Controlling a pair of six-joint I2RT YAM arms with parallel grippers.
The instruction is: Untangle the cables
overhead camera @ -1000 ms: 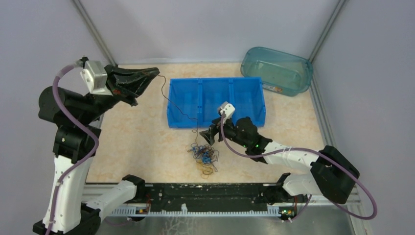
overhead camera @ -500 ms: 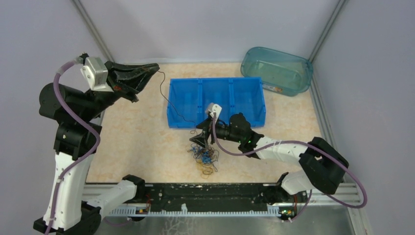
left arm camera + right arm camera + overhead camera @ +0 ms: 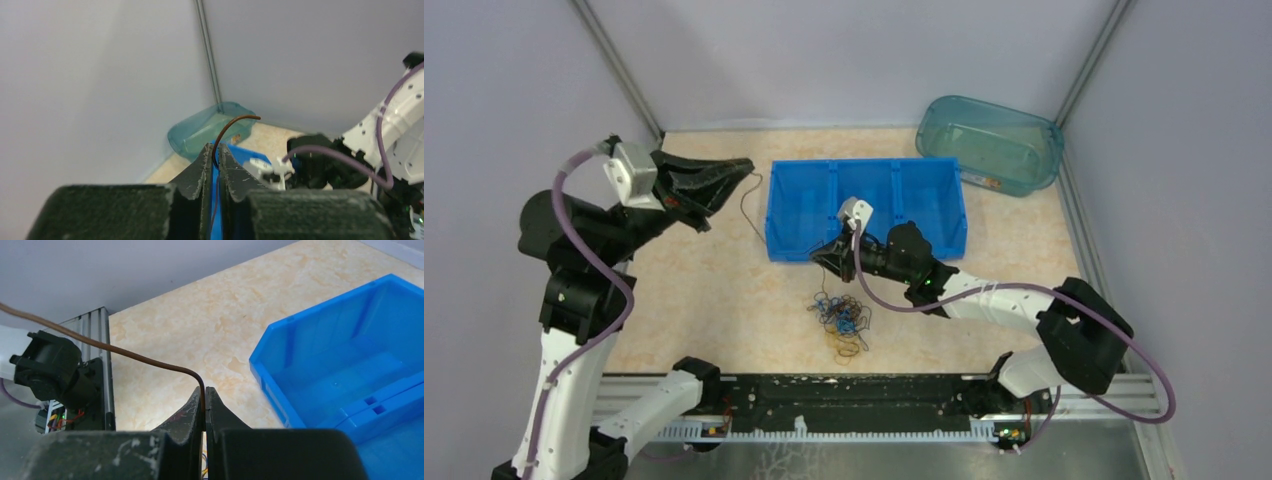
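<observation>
One brown wire [image 3: 115, 351] strung btwn both arms: left fingers [image 3: 197, 172] pinch its end, raised over desk's [image 3: 694, 290] far-left corner. Right fingers [image 3: 190, 415] nip it by blue bin's [image 3: 774, 215] near-left corner, prob. to draw it clear of cable tangle [image 3: 842, 320], mid near edge.

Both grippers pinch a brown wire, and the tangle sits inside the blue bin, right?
No: the top view shows the tangle on the table, in front of the blue bin. The left gripper and right gripper do pinch a brown wire.
</observation>
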